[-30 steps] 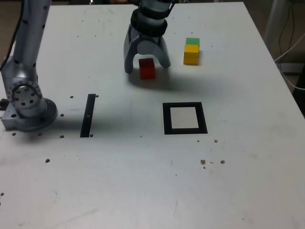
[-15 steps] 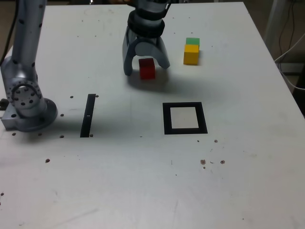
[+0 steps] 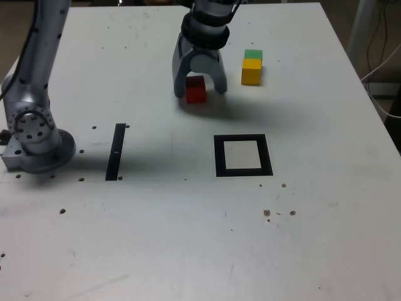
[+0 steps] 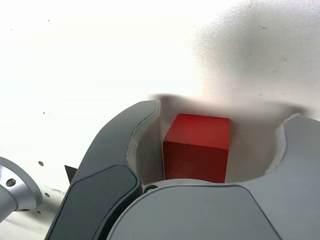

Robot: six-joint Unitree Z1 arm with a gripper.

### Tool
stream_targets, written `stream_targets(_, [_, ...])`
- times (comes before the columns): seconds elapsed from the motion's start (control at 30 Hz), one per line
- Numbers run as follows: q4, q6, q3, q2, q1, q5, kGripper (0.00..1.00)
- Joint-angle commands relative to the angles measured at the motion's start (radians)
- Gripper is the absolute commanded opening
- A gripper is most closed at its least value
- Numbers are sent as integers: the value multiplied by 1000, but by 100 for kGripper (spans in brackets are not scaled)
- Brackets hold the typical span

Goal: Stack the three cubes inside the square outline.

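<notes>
The grey two-fingered tool straddles the small red cube toward the far edge of the white desk, jaws apart with a gap showing on the right side of the block in the wrist view. The yellow cube and green cube sit touching nearer the far right corner. The thick black square outline lies mid-desk, empty. This looks like the first pick: closing squarely on the red cube, then lifting.
</notes>
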State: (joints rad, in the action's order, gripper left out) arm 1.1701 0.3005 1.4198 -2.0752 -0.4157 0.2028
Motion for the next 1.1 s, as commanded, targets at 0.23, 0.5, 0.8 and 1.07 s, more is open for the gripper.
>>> stream_targets(0.23, [19,6,-1,0,0,-4,43])
stream_targets(0.5, [11,51,2,2,-1,-25,37])
stream_targets(0.8, [54,71,18,61,1,-10,24])
stream_targets(1.07, [208,42,124,107,121,-14,22])
